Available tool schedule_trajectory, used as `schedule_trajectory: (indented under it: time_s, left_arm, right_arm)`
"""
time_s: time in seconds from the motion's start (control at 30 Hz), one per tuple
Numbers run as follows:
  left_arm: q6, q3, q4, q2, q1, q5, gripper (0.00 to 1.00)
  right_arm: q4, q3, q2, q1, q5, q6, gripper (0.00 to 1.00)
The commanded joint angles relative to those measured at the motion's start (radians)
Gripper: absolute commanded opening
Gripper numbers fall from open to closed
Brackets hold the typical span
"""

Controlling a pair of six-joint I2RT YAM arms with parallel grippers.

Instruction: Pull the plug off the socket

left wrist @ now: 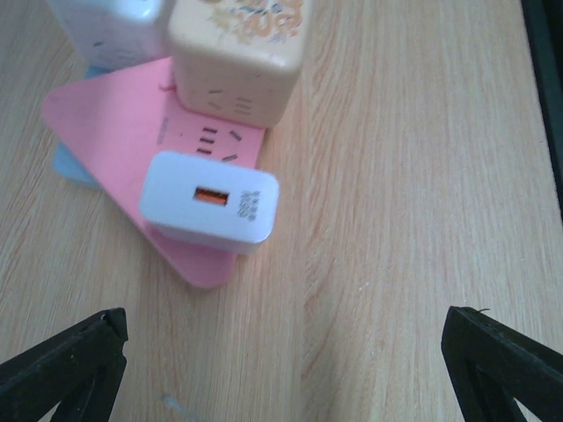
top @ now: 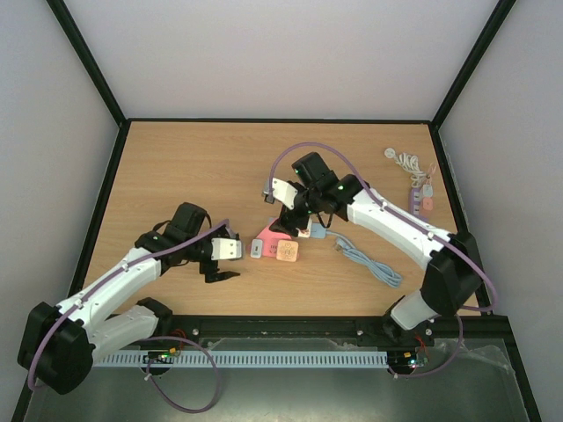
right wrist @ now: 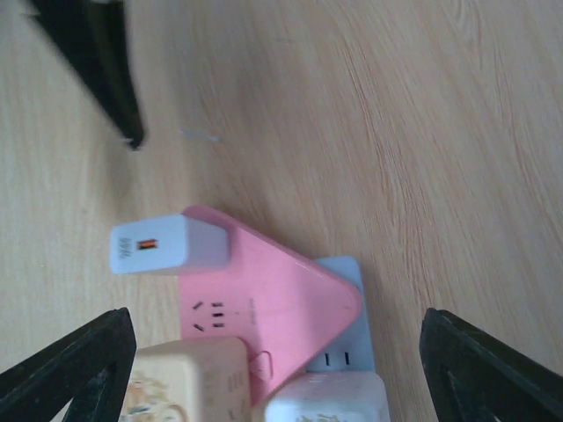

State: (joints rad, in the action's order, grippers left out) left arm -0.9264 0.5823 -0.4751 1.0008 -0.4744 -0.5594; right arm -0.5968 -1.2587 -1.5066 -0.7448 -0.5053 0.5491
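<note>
Across the wooden table (top: 176, 176), about centre and a shade toward 6 o'clock in the top view, we find the pink triangular socket block (left wrist: 106, 123) lying flat, with a blue block (right wrist: 343, 272) under it. A grey cable (top: 369, 264) trails off toward 4 o'clock.

Three bodies stand on the blocks. A cream cube adapter (left wrist: 237, 53) and a pale cube (left wrist: 106, 26) stand side by side. The white USB charger (left wrist: 209, 207) appears seated at the pink corner, at 6 o'clock from the cream cube in the left wrist view. We take the charger to be the plug in question, though the task does not say which.

The right gripper (right wrist: 274, 321) hangs over the block with its jaws spread wide, holding nothing. The left gripper (left wrist: 283, 321) sits at 8 o'clock from the block, well apart from it, fully spread and empty, and faces the charger.

We judge the charger light, rigid and glossy, with rounded edges, so it is likely slippery. We advise taking it across its two broad flat faces, low on the body, and pulling straight along the pins. The block looks light as well. We expect it to lift with the plug unless the other claw pins it down.
</note>
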Motion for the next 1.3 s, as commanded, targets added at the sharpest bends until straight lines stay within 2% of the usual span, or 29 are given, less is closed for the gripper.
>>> schedule_trajectory:
  time_s: [0.0, 0.2, 0.5, 0.77, 1.07, 1.27]
  left_arm:
    - [-0.059, 0.038, 0.025, 0.035, -0.066, -0.005, 1.0]
    - [-0.075, 0.086, 0.086, 0.146, -0.139, 0.044, 1.0]
    - [-0.115, 0.135, 0.184, 0.24, -0.142, 0.107, 1.0]
    - [-0.153, 0.091, 0.178, 0.213, -0.142, 0.073, 1.0]
    - [-0.078, 0.011, 0.28, 0.199, -0.142, 0.049, 1.0]
    - [-0.059, 0.01, 0.328, 0.217, -0.143, 0.056, 1.0]
  right_arm:
    - [-0.013, -0.016, -0.089, 0.07, -0.066, -0.023, 0.85]
    - [-0.008, -0.027, -0.17, 0.088, -0.042, -0.03, 0.84]
    - [-0.137, -0.194, -0.334, 0.094, -0.017, 0.027, 0.84]
    - [-0.249, -0.282, -0.456, 0.106, -0.04, 0.068, 0.84]
    - [-0.338, -0.37, -0.567, 0.17, -0.107, 0.115, 0.72]
    - [-0.418, -0.427, -0.657, 0.176, -0.152, 0.154, 0.64]
